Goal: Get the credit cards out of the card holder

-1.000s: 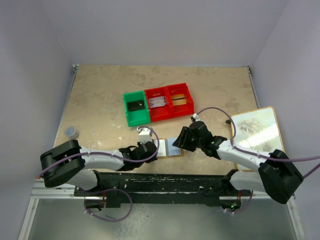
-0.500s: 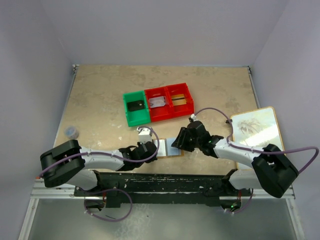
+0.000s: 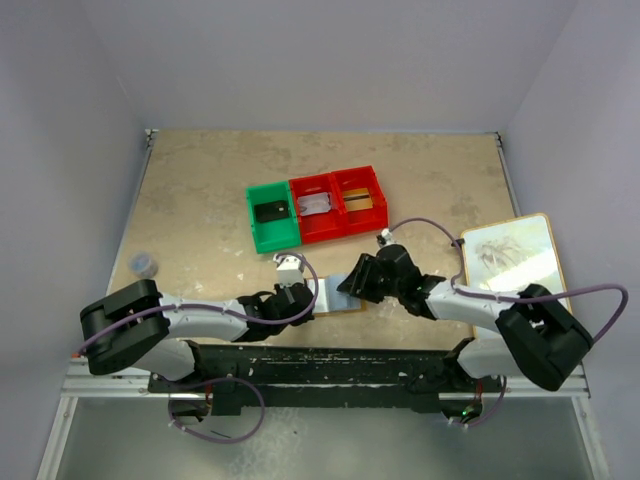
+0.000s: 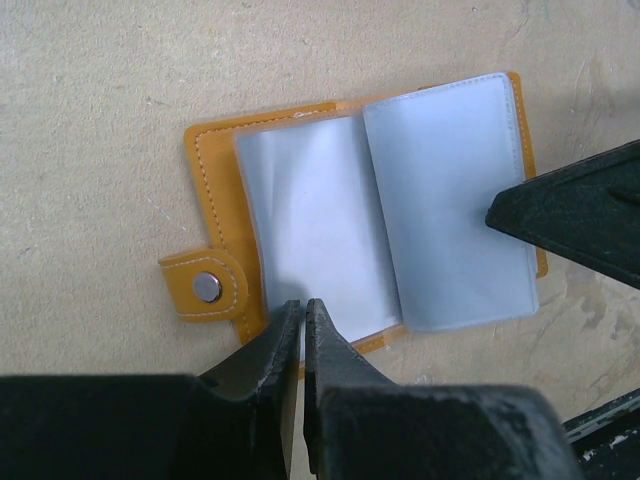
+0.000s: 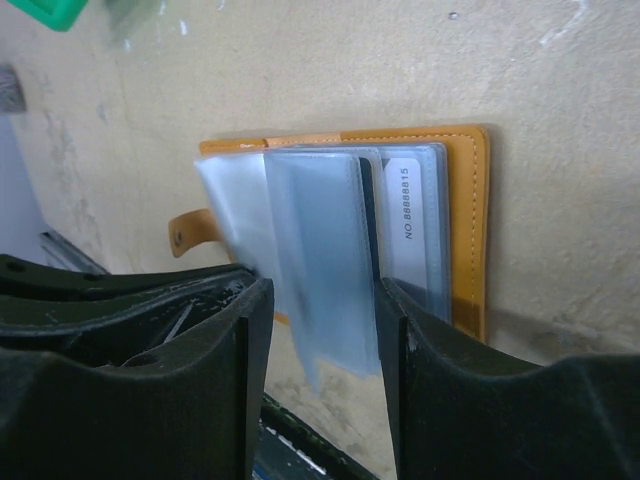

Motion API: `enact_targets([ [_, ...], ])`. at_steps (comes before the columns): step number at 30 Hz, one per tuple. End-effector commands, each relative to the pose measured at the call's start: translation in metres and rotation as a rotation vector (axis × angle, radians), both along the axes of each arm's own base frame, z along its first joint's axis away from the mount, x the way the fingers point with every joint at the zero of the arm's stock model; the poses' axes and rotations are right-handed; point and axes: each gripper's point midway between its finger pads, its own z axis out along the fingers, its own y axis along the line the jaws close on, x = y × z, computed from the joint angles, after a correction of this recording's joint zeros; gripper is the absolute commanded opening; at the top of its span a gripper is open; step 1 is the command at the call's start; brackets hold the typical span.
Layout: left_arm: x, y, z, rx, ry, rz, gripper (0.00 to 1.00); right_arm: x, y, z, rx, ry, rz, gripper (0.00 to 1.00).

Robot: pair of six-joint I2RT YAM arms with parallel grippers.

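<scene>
The right gripper (image 5: 320,300) is sliding in over the open card holder (image 4: 310,200). Its jaws are apart, and the clear pockets are now standing between them. The left gripper (image 4: 302,312) is keeping its jaws together at the holder's edge. One white card (image 5: 410,225) is still sitting just past the right jaws, so the job is not finished. Far beyond both jaws, the green bin (image 3: 252,215) is holding a black card (image 3: 270,211). The red bin (image 3: 318,233) is holding a grey card (image 3: 315,205), and the other red bin (image 3: 380,196) is holding a gold card (image 3: 358,200).

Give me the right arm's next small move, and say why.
Probably close on the lifted clear sleeves and turn them aside. The right gripper, jaws open, straddles them; a numbered card sits behind in the card holder, which the shut left gripper seems to pin.
</scene>
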Motion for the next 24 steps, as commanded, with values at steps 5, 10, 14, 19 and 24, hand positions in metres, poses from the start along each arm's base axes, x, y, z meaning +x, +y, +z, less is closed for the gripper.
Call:
enact_targets([
  [5,-0.003,0.004,0.0,0.02,0.001,-0.015,0.02,0.008,0.029,0.031,0.209,-0.054,0.017,0.48],
  [10,-0.002,0.006,0.004,0.01,-0.008,-0.004,0.02,0.013,0.048,0.043,0.259,-0.072,0.087,0.47],
  [14,-0.001,0.009,0.009,0.007,-0.021,0.007,0.02,0.013,0.065,0.045,0.287,-0.071,0.15,0.47],
  [19,-0.001,0.013,0.013,-0.015,-0.033,0.019,0.02,0.011,0.092,0.053,0.307,-0.09,0.221,0.46],
  [24,-0.003,0.026,0.016,-0.04,-0.038,0.064,0.03,0.018,0.097,0.033,0.243,-0.055,0.193,0.45],
])
